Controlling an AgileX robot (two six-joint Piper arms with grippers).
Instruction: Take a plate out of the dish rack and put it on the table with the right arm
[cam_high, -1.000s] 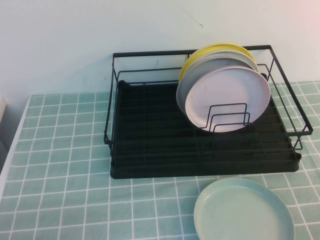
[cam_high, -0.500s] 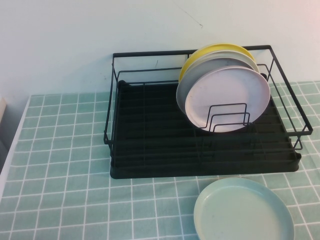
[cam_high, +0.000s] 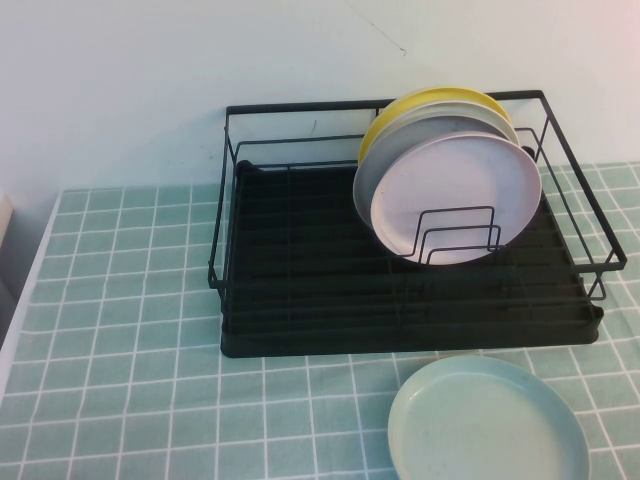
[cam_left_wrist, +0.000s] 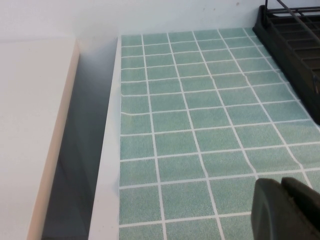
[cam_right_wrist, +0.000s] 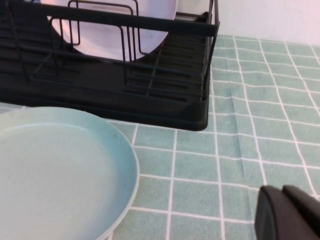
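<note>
The pale mint-green plate lies flat on the checked table cloth in front of the black dish rack, near the front right. It also shows in the right wrist view. My right gripper is shut and empty, over the cloth beside the plate and clear of it. My left gripper is shut and empty, over the cloth to the left of the rack. Neither gripper shows in the high view.
A pale pink plate, a light one behind it and a yellow plate stand upright in the rack's right half. The table's left edge drops off beside a white surface.
</note>
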